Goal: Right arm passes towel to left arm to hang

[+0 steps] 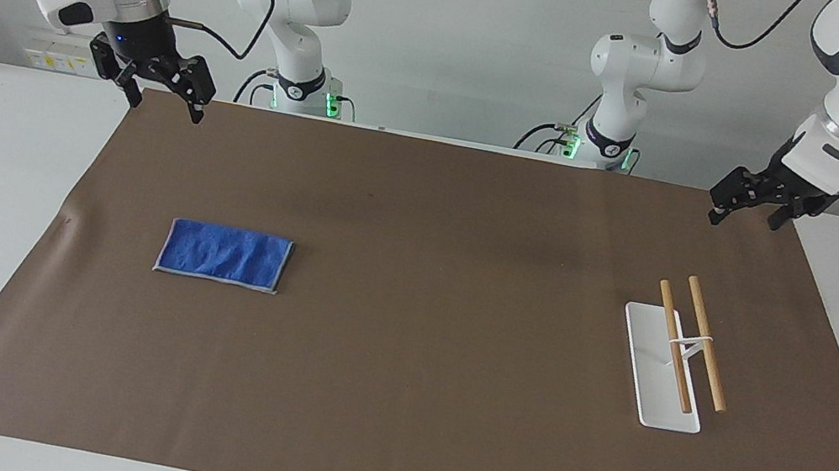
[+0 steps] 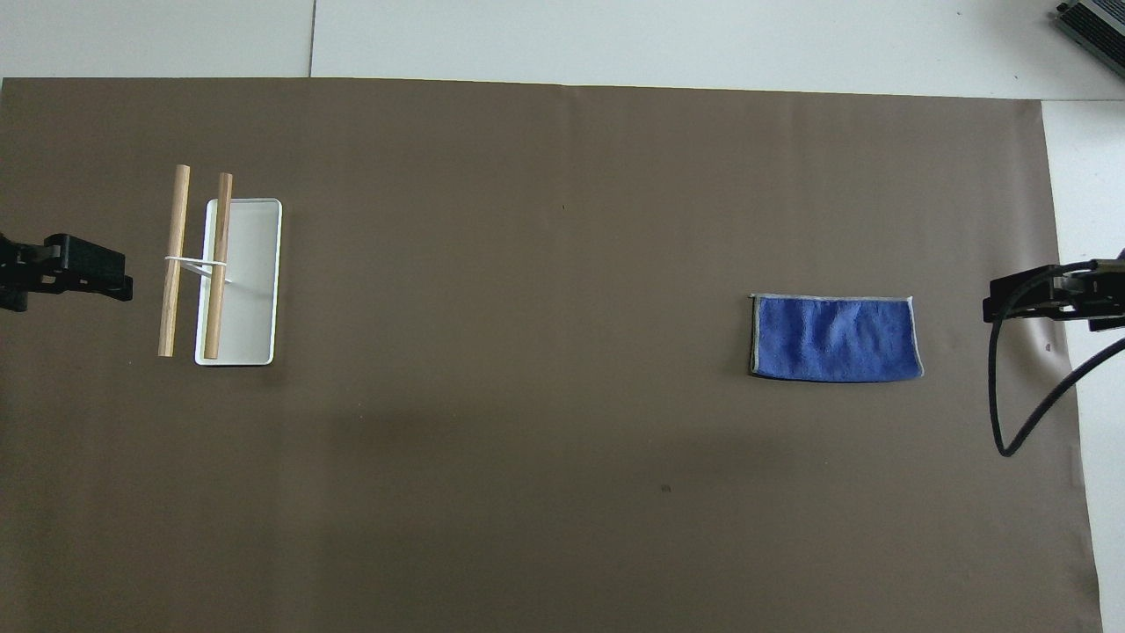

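Blue towel (image 1: 223,255) flat on the brown mat (image 1: 408,404), right arm's end. Right gripper (image 1: 163,97) and left gripper (image 1: 746,212) both up, wide open, holding nothing.

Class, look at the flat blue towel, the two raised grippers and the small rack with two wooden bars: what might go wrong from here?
1. The towel lies flat on the brown mat; the open right gripper may pinch the mat too.
2. The rack looks light; the left gripper may tip it while hanging.
3. The handover happens in mid-air, so the towel may drop.
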You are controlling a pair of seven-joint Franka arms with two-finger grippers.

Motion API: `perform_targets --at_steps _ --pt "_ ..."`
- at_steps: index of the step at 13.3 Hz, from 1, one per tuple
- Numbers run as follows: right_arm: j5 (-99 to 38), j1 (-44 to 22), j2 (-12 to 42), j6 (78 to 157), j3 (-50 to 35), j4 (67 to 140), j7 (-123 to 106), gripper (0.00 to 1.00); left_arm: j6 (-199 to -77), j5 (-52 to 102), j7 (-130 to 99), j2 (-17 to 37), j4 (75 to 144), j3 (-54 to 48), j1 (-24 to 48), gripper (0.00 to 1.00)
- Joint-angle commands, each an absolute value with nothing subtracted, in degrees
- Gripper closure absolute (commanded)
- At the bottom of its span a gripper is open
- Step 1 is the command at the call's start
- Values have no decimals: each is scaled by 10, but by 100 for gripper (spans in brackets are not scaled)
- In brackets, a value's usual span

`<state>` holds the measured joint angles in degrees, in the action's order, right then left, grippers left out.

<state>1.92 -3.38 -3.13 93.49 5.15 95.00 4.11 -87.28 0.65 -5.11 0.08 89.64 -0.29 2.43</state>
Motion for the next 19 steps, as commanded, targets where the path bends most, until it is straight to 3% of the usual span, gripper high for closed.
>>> perform_targets --at_steps 1,5,13,19 --pt "16 -31 -34 1006 48 1006 41 0 -868 11 -52 -11 908 -2 23 0" --pt "11 -32 -19 1171 48 1132 19 0 -868 11 -52 -11 908 -2 23 0" --pt "-16 -31 55 1419 47 1281 -11 0 -867 11 -53 -11 907 -2 23 0" --pt "-35 -24 90 1473 47 1306 -62 0 -868 11 -52 -11 908 -1 23 0"
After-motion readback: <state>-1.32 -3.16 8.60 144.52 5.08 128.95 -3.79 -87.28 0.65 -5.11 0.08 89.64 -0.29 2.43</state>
